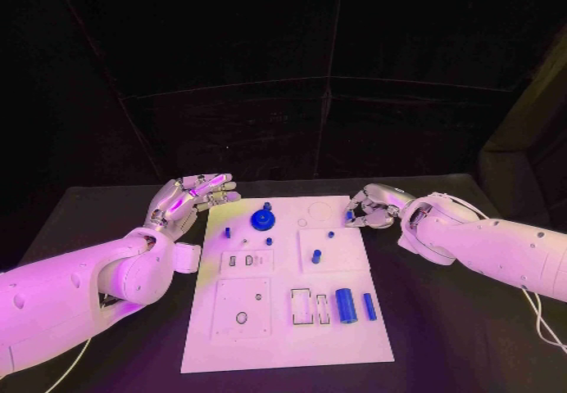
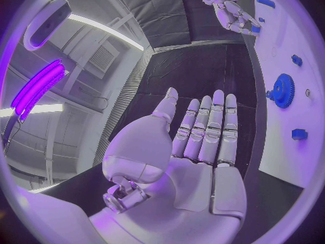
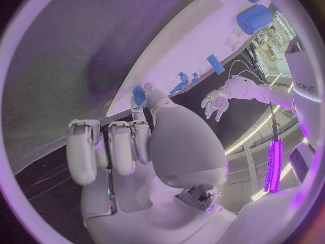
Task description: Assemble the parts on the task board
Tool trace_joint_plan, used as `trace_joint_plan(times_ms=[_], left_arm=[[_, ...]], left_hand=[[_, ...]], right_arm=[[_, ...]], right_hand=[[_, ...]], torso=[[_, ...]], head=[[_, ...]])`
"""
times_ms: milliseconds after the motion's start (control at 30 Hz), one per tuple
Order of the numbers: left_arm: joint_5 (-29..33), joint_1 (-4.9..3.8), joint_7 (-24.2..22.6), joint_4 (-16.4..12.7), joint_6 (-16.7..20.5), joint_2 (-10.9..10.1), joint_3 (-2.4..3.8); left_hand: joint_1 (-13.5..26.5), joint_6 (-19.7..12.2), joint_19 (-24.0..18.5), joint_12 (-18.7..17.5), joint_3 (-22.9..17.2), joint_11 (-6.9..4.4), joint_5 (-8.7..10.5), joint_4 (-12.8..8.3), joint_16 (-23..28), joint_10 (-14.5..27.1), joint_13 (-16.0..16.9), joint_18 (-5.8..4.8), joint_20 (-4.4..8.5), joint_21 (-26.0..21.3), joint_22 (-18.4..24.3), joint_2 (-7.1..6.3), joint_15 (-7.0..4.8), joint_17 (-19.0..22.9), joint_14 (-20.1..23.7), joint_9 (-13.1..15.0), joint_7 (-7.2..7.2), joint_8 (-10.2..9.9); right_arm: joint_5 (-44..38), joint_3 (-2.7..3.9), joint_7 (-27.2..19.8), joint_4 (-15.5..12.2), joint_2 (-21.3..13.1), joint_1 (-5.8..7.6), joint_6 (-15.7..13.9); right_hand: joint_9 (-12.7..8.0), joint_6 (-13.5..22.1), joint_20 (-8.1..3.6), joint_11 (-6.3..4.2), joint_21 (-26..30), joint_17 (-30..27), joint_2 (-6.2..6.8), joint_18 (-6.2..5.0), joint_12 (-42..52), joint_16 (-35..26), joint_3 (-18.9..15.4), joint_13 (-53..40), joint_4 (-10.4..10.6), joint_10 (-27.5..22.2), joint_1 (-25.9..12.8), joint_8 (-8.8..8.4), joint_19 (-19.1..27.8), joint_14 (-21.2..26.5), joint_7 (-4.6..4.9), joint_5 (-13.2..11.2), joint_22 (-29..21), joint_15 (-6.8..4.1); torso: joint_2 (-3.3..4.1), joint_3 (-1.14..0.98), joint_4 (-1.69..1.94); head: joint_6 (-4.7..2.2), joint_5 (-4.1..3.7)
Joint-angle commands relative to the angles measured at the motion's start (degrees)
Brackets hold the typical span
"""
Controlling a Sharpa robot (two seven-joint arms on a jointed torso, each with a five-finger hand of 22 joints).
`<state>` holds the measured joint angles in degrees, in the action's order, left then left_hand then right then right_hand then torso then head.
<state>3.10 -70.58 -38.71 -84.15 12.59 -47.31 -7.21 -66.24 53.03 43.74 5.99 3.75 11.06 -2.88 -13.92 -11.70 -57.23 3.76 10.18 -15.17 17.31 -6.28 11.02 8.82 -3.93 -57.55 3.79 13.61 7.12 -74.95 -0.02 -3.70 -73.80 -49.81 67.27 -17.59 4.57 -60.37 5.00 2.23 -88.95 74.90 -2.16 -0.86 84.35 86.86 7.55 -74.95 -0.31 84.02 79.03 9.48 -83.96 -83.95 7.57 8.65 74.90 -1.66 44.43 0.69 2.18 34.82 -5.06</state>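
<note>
The white task board (image 1: 283, 327) lies in the middle of the black table. A blue gear (image 1: 262, 219) stands near its far edge. A thick blue cylinder (image 1: 347, 305) and a slim blue rod (image 1: 369, 306) lie at its right side, and a short blue peg (image 1: 317, 256) stands mid-board. My left hand (image 1: 189, 201) hovers off the far left corner, palm facing sideways and fingers straight, holding nothing (image 2: 196, 146). My right hand (image 1: 376, 206) is curled at the far right corner and pinches a small blue part (image 3: 138, 96) between thumb and fingertip, just over the board's edge.
Several small blue pieces (image 1: 228, 232) sit around the gear (image 2: 281, 90). Rectangular slots (image 1: 310, 305) and a round hole (image 1: 241, 317) mark the near half of the board. Bare black table (image 1: 449, 327) lies to both sides.
</note>
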Motion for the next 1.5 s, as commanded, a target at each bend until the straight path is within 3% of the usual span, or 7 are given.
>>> trace_joint_plan(times_ms=[33, 333, 600, 800, 1000, 1167, 1500], left_arm=[[-0.3, -0.08, -0.7, -0.2, -0.6, 0.0, 0.05], [-0.3, -0.10, -0.3, -0.5, -0.4, -0.2, 0.05], [-0.3, -0.12, -0.2, -0.3, -0.3, -0.2, 0.05], [-0.1, -0.14, -0.1, 0.2, -0.4, 0.0, 0.05], [0.0, -0.17, -0.3, 0.8, -0.5, 0.0, 0.07], [0.2, -0.22, -0.3, 1.3, -0.5, 0.1, 0.07], [0.4, -0.30, -0.2, 1.8, -0.7, 0.6, 0.07]], left_hand=[[0.1, 0.2, 0.2, -0.3, 0.2, 0.04, -0.01, -0.2, 0.3, -0.3, 0.0, 0.37, -0.28, -0.3, 0.1, 0.16, 0.00, 0.0, -0.5, 0.0, 0.63, -0.2], [0.1, 0.1, 0.2, -0.4, 0.3, 0.08, 0.00, -0.3, 0.4, -0.2, 0.0, 0.37, -0.28, -0.4, 0.1, 0.13, 0.01, 0.0, -0.5, 0.0, 0.67, -0.3], [0.1, 0.1, 0.2, -0.5, 0.3, 0.10, 0.01, -0.3, 0.4, -0.1, 0.0, 0.37, -0.28, -0.4, 0.1, 0.11, 0.02, 0.0, -0.5, 0.0, 0.69, -0.4], [0.1, 0.1, 0.2, -0.5, 0.3, 0.10, 0.01, -0.3, 0.4, -0.1, 0.0, 0.37, -0.28, -0.4, 0.1, 0.10, 0.02, 0.0, -0.5, 0.0, 0.70, -0.4], [0.0, 0.0, 0.2, -0.5, 0.3, 0.10, 0.01, -0.3, 0.4, -0.1, 0.0, 0.37, -0.28, -0.4, 0.1, 0.09, 0.02, 0.0, -0.5, 0.0, 0.70, -0.4], [0.0, 0.0, 0.2, -0.5, 0.3, 0.11, 0.01, -0.4, 0.5, -0.1, 0.0, 0.37, -0.28, -0.4, 0.1, 0.08, 0.02, 0.0, -0.5, 0.0, 0.70, -0.4], [0.0, 0.0, 0.2, -0.5, 0.3, 0.11, 0.02, -0.4, 0.5, -0.1, 0.0, 0.37, -0.28, -0.4, 0.1, 0.07, 0.02, 0.0, -0.5, 0.0, 0.70, -0.4]], right_arm=[[0.4, 0.03, -0.8, -0.6, -0.1, 0.09, -3.5], [0.7, 0.10, 4.1, -5.6, -1.8, 0.20, -5.3], [0.2, 0.15, 10.4, -12.3, -1.8, 0.70, -5.6], [-1.2, 0.16, 15.0, -15.9, 1.3, 1.01, -5.6], [-3.0, 0.11, 17.2, -15.9, 6.6, 1.05, -4.5], [-4.6, 0.06, 18.3, -14.7, 10.6, 0.71, -3.5], [-9.1, 0.00, 20.1, -12.5, 16.8, -1.71, -1.4]], right_hand=[[0.7, -1.9, -0.50, -0.71, -0.3, 7.8, -1.23, 0.44, 0.3, 0.2, 0.7, -11.0, -0.3, 3.5, 0.7, 0.76, -4.7, -4.6, -1.47, 0.0, 13.5, -0.56], [0.5, -1.5, -0.68, -0.77, -0.5, 8.3, -1.39, 0.55, -0.4, 0.4, 1.3, -10.5, -0.4, 3.2, 0.2, 0.61, -5.1, -4.7, -1.40, -0.3, 13.9, -0.63], [0.2, -0.5, -0.63, -0.49, -0.4, 8.2, -1.41, 0.50, -1.3, 0.3, 2.0, -9.8, -0.4, 2.8, -0.6, 0.01, -4.9, -4.6, -1.02, -0.4, 13.7, -0.45], [0.2, -0.4, -0.58, -0.44, -0.4, 8.1, -1.48, 0.49, -1.3, 0.3, 2.3, -9.8, -0.5, 2.8, -0.6, -0.08, -4.9, -4.6, -0.99, -0.2, 13.7, -0.39], [0.1, -0.4, -0.55, -0.43, -0.5, 8.1, -1.39, 0.53, -1.4, 0.2, 2.6, -9.8, -0.8, 2.8, -0.6, -0.12, -5.0, -4.6, -0.97, 0.0, 13.8, -0.37], [0.1, -0.4, -0.54, -0.41, -0.5, 8.0, -1.35, 0.52, -1.5, 0.2, 2.7, -9.8, -0.8, 2.8, -0.6, -0.15, -5.0, -4.6, -0.94, 0.0, 13.8, -0.36], [0.0, 0.0, -0.48, -0.28, -0.4, 7.9, -1.25, 0.50, -1.5, 0.2, 3.0, -9.8, -0.9, 2.8, -0.9, -0.38, -4.9, -4.6, -0.77, 0.2, 13.7, -0.28]], torso=[[-0.03, 0.03, -0.04], [-0.21, 0.19, 0.02], [-0.87, 0.60, 0.01], [-1.60, 1.02, 0.12], [-2.09, 1.37, 0.30], [-2.17, 1.35, 0.32], [-2.09, 1.34, 0.31]], head=[[-0.03, -0.05], [-0.42, -0.03], [-0.27, 0.47], [-0.04, 1.09], [0.67, 2.46], [0.82, 3.18], [1.29, 4.29]])
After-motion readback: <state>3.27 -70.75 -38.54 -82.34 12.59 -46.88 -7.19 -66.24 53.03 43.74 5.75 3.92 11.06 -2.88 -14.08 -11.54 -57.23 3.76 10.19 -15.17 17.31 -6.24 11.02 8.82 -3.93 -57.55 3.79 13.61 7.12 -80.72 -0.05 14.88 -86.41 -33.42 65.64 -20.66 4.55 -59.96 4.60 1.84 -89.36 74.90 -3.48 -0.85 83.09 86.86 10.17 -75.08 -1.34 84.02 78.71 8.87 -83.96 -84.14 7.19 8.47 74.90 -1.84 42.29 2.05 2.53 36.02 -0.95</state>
